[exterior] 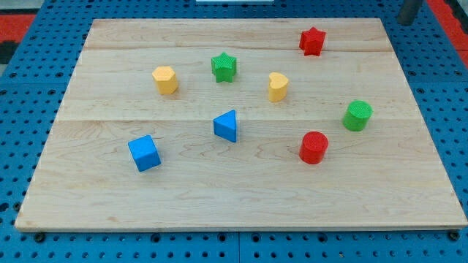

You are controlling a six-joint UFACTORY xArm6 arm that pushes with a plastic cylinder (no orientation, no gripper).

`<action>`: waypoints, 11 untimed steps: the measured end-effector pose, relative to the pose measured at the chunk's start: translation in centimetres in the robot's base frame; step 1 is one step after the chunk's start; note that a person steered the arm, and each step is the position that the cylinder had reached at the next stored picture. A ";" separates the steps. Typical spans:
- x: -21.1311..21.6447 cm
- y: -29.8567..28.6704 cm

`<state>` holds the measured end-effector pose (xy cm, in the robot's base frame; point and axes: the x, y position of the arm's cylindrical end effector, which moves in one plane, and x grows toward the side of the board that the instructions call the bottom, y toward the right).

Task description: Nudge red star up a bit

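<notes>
1. Top right corner of the camera view: a dark rod (409, 11) enters the picture off the wooden board (234, 197); my tip is cut off or hidden, so I cannot tell its exact end or state. No fingers in view.
2. Red star (312, 41): down and to the view's left of the rod, near the board's top edge, apart from it.
3. Farther left of the rod: green star (224, 67), yellow heart-like block (278, 85), yellow block (166, 79).
4. Well below: green cylinder (357, 115), red cylinder (314, 147), blue triangular block (227, 126), blue cube (144, 153).
</notes>
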<state>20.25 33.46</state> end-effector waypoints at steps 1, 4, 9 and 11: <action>0.0 0.0; -0.2 0.0; 5.5 0.8; 13.0 0.9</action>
<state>33.28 34.32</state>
